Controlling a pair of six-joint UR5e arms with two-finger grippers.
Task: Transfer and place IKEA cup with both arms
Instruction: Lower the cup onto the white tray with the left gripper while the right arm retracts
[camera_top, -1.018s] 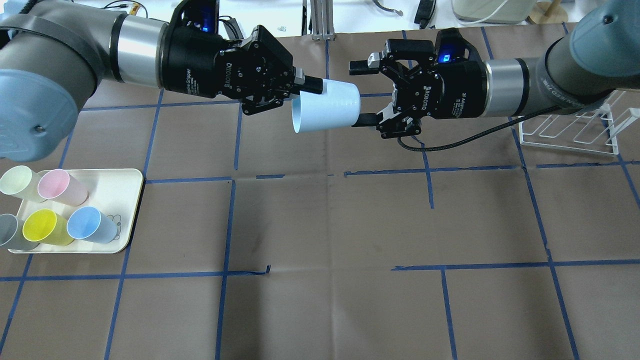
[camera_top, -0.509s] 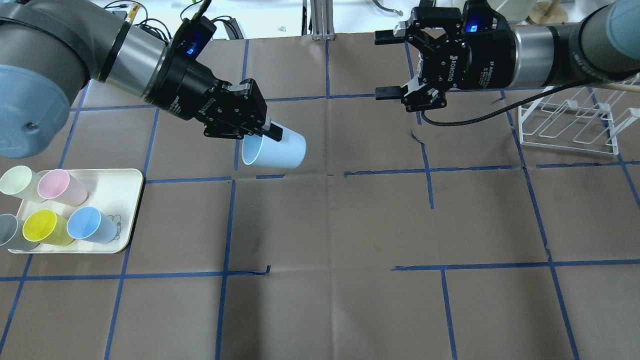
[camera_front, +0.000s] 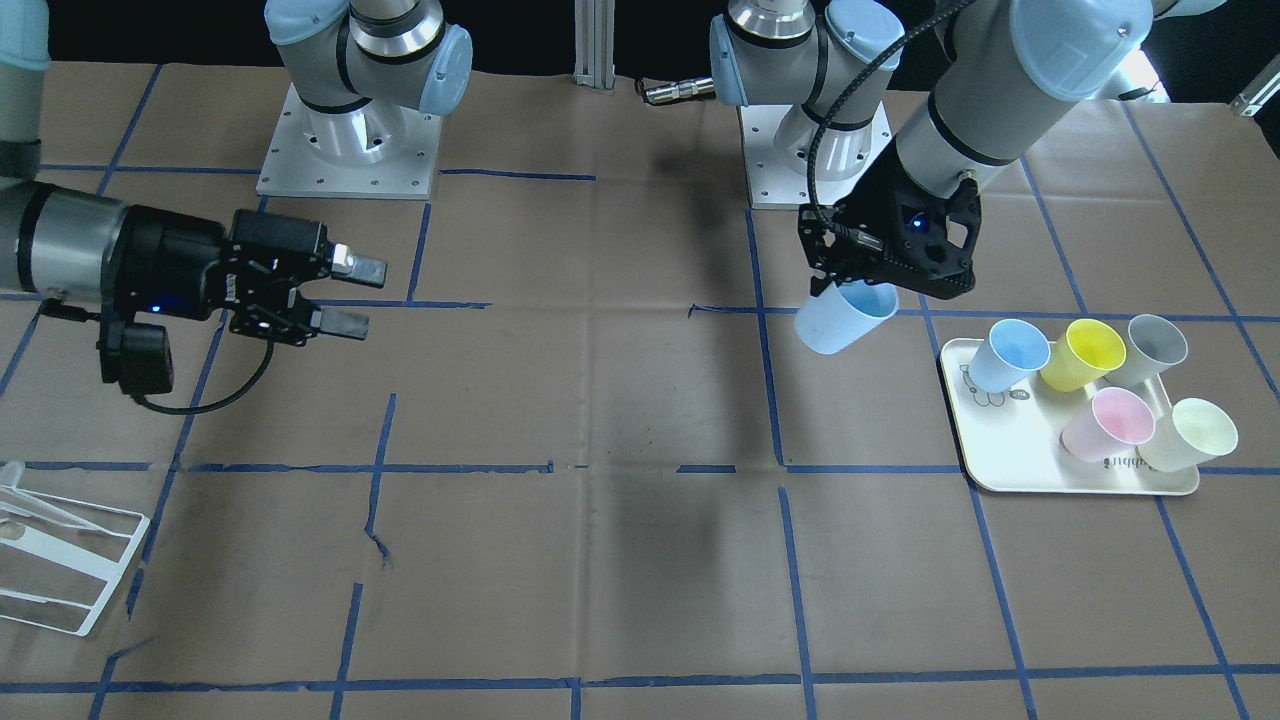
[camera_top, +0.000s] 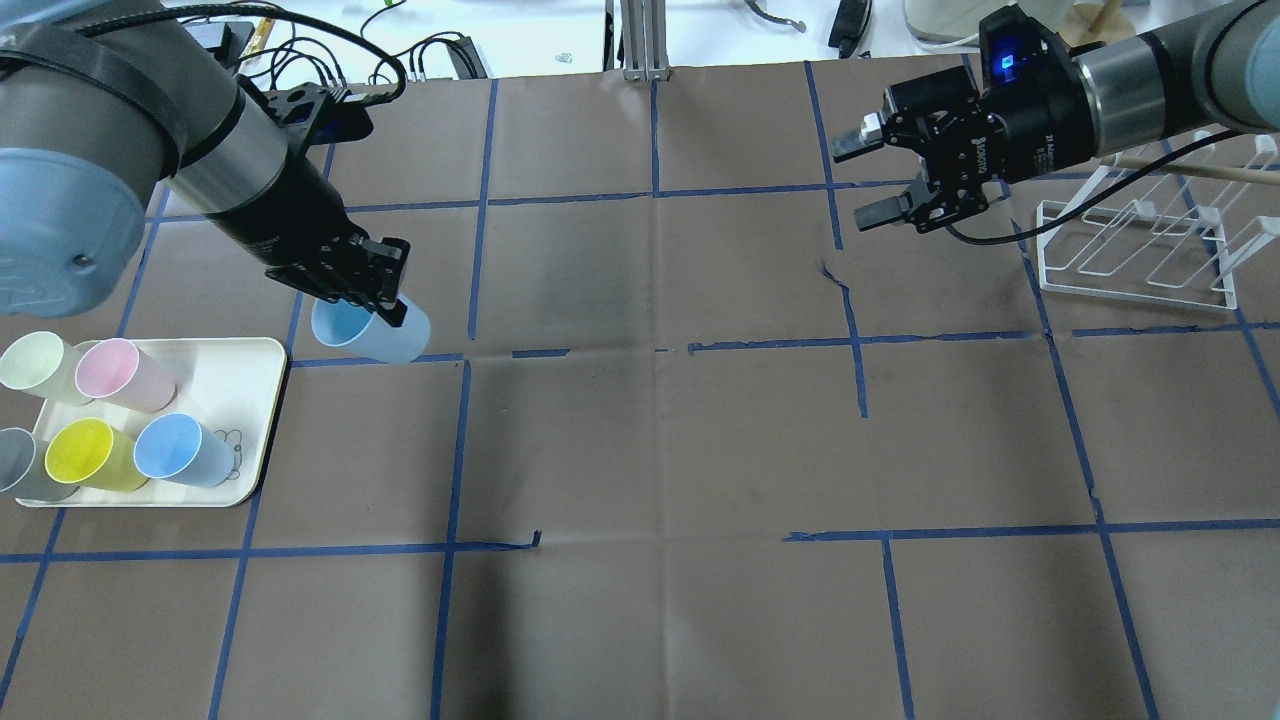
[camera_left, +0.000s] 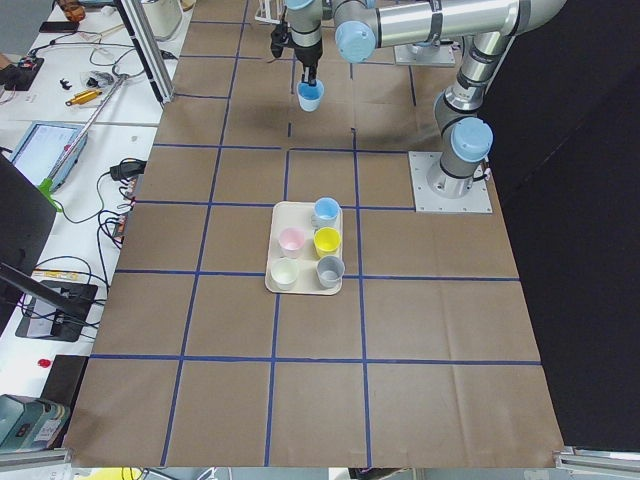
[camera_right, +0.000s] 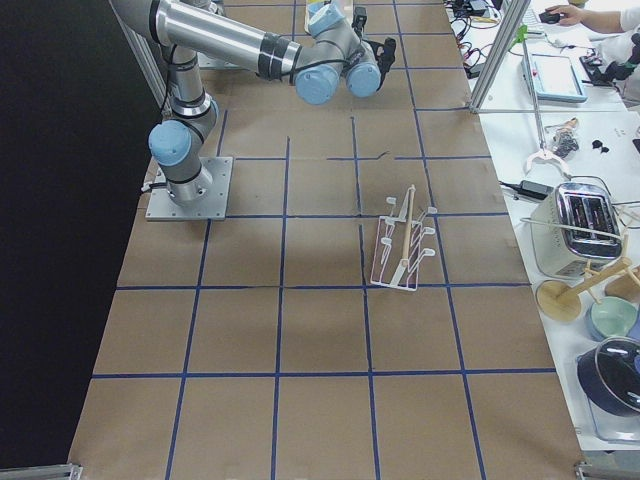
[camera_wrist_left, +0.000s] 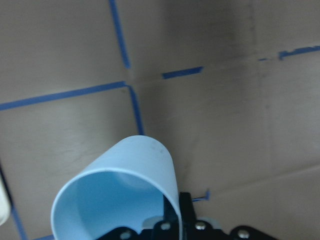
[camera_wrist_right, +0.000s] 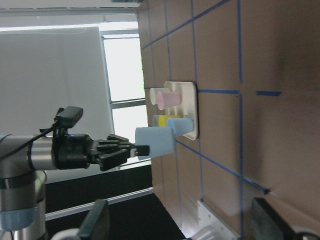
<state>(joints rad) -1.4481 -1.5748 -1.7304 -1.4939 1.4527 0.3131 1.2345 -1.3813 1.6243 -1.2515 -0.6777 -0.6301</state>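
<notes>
Black left gripper (camera_top: 385, 305): we see its jaws closed on the wall of the IKEA cup (camera_top: 375, 335) at the rim, a thin pinch with nothing else in it.
Cup in the grip: it hangs just below the fingertips, tilted, mouth up toward the wrist and base lower and away; the right wrist view shows it held clear of the table (camera_top: 660, 450).
Beside the gripper: the tray (camera_top: 245, 375) lies just to its outer side, down at table level, not touching the cup.
On the tray: five cups stand there, the pink cup (camera_top: 120, 372) and the blue twin (camera_top: 180, 450) nearest the gripper, the yellow cup (camera_top: 90, 455) beyond them.
Right gripper (camera_top: 860, 180): well apart across the table, jaws spread wide and empty, close to the wire rack (camera_top: 1140, 250).
Step, as we judge it: carrying the cup in for placement near the tray.
Risk, slipping: we think the smooth tapered wall could pivot or slide in so narrow a pinch.
Risk, tipping: set down at this tilt, the base edge would land first and the cup could roll over on release.
Risk, collision: little bare tray is left, so a low approach could knock the pink cup or the blue twin.
</notes>
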